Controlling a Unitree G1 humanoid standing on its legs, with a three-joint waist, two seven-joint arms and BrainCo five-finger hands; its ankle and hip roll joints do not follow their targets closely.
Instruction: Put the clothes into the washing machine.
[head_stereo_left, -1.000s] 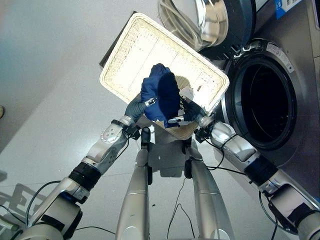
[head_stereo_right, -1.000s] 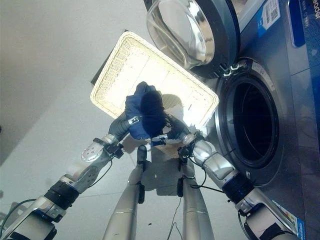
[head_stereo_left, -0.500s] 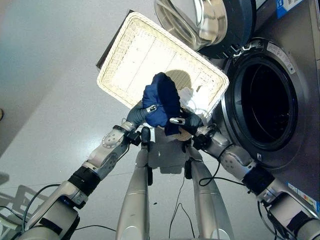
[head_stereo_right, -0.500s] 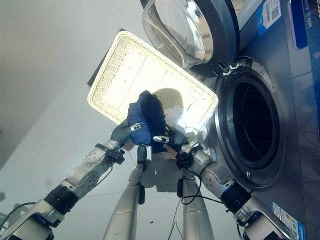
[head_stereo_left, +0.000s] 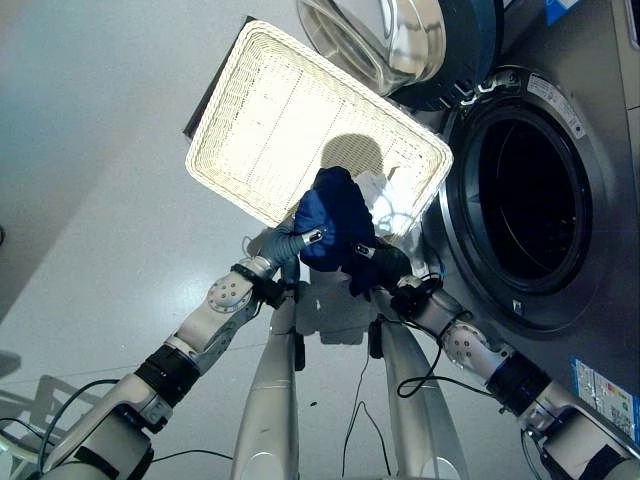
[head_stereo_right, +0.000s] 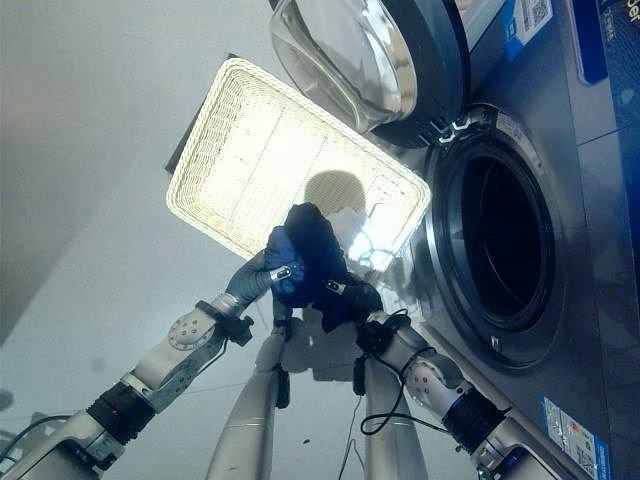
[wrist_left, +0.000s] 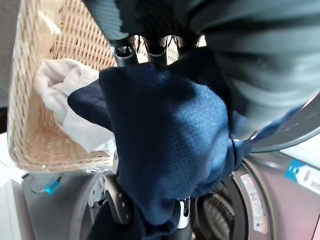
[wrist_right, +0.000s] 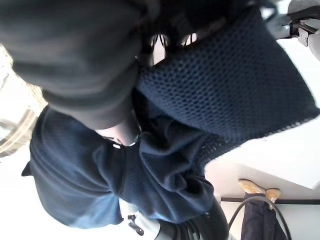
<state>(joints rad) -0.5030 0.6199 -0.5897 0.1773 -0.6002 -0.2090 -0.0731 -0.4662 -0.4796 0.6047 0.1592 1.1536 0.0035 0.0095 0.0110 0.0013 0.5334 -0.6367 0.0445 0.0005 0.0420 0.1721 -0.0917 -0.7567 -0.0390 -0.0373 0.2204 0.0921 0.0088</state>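
- left eye view: left hand (head_stereo_left: 287, 243) and right hand (head_stereo_left: 372, 264) clamp a bundled blue garment (head_stereo_left: 335, 215) from opposite sides, lifted clear of the wicker basket (head_stereo_left: 260, 110) so it can swing to the washing machine (head_stereo_left: 520, 200), whose drum lies open beyond the right fingers.
- right eye view: the open door (head_stereo_right: 370, 60) stands above the basket, out of the path.
- left wrist view: the fingers (wrist_left: 150, 47) curl around the blue cloth; a white garment (wrist_left: 65, 95) waits in the basket behind them.
- right wrist view: the fingers (wrist_right: 160, 40) are wrapped in the cloth, gripping it.
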